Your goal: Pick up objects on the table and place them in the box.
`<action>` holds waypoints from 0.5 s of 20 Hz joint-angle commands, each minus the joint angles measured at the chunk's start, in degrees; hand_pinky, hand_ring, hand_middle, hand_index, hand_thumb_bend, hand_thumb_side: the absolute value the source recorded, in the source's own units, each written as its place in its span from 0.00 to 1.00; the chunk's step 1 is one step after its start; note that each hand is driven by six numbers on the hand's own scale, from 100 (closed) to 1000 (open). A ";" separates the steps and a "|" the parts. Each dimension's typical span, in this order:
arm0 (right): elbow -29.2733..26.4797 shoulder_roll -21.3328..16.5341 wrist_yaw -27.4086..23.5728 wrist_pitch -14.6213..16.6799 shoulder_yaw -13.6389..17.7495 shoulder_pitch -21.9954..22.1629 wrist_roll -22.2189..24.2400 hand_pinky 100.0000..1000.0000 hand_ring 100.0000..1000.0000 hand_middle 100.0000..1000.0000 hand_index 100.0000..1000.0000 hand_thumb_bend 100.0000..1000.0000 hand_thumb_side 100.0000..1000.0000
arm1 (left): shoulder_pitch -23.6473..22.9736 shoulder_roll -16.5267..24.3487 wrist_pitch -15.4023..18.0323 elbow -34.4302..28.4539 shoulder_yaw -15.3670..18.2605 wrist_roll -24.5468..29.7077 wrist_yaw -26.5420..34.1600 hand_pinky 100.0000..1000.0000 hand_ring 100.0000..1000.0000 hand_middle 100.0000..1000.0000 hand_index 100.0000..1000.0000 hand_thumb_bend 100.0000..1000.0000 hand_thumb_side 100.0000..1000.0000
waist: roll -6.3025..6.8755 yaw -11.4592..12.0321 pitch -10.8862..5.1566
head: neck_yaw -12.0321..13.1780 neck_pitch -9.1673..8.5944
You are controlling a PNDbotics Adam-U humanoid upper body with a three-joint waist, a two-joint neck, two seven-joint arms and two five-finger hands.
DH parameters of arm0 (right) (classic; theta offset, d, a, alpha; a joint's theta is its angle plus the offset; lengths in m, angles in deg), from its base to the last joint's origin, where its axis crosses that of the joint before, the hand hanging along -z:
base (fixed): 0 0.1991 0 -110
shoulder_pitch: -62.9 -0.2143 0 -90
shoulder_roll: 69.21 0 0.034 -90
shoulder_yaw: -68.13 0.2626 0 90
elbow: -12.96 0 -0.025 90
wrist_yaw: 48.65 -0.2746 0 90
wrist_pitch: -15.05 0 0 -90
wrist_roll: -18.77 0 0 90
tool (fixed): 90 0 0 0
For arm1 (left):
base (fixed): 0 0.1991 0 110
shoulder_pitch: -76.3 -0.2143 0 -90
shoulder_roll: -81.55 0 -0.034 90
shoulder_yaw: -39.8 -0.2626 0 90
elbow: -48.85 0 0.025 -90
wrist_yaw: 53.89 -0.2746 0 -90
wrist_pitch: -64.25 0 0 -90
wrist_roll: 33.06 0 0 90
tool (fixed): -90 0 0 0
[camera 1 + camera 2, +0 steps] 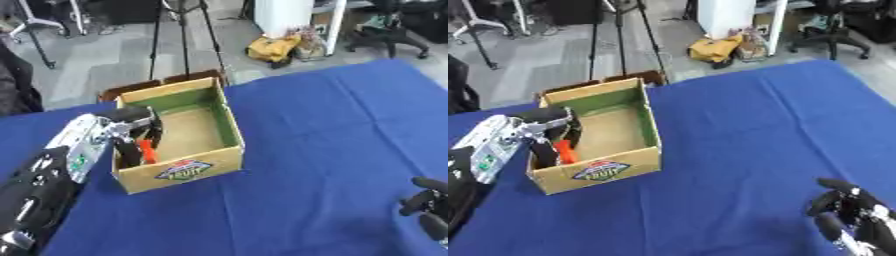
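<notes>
An open cardboard box [226, 122] with a green inner lining stands on the blue tablecloth, left of centre. My left hand [133, 131] reaches over the box's left wall, its fingers curled down inside round an orange object [148, 151] near the front left corner. Only part of that object shows between the fingers. My right hand [852, 212] rests at the lower right corner, fingers relaxed, holding nothing.
The blue cloth [332, 135] covers the whole table to the right of the box. Beyond the far edge are tripod legs [184, 40], a yellow bag [273, 48] and an office chair [389, 30] on the grey floor.
</notes>
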 commanded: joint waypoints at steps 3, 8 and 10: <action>-0.79 -0.69 0.37 0.26 0.40 -0.23 0.12 0.81 0.54 0.50 0.81 0.49 0.38 | 0.99 2.08 0.20 -3.09 1.75 -5.26 1.57 0.47 0.47 0.48 0.66 0.99 0.55 | -0.64 0.27 -1.09 | 0.06 -0.50; -0.74 -0.76 0.18 0.24 0.50 -0.01 0.10 0.81 0.54 0.50 0.81 0.49 0.38 | 1.48 4.11 -0.97 -6.99 2.79 -10.32 2.85 0.54 0.53 0.56 0.75 1.00 0.65 | -0.79 0.89 -1.68 | -0.21 -0.39; -0.70 -0.76 0.08 0.24 0.58 0.17 0.09 0.81 0.54 0.50 0.81 0.49 0.38 | 1.36 5.02 -1.71 -8.90 3.31 -12.52 4.54 0.54 0.54 0.57 0.76 1.00 0.63 | -0.95 1.30 -1.94 | -0.48 -0.35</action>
